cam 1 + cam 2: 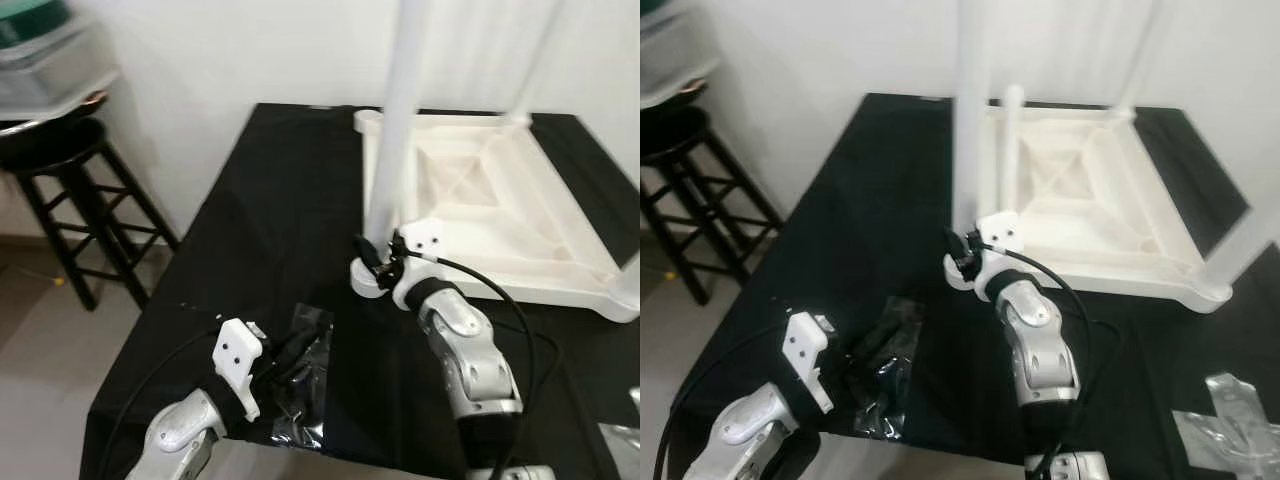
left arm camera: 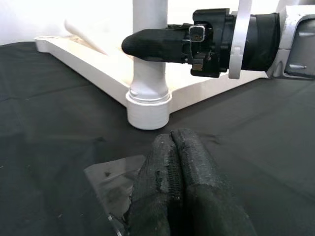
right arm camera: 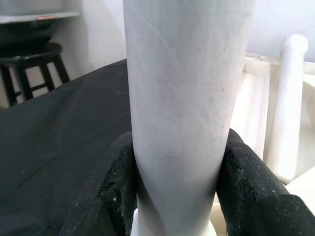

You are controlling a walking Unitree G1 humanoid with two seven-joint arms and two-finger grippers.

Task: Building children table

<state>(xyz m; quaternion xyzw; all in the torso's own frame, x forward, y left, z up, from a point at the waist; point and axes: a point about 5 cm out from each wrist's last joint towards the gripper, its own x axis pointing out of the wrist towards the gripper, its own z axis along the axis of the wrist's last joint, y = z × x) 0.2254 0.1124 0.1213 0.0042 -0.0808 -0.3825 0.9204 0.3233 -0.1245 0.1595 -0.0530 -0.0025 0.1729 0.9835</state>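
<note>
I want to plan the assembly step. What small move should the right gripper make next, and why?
Probably twist the white plastic table leg further into its corner socket. The right gripper is shut on the leg just above the socket of the upturned white table top, and the leg stands upright there. The left gripper rests shut on a clear plastic bag.

Tabletop (image 1: 540,260) upside down on cloth (image 1: 280,240).
Leg (image 1: 395,130) stands at its lower-left corner; stool (image 1: 70,190) upper left; bag (image 1: 305,375) lower centre.
</note>
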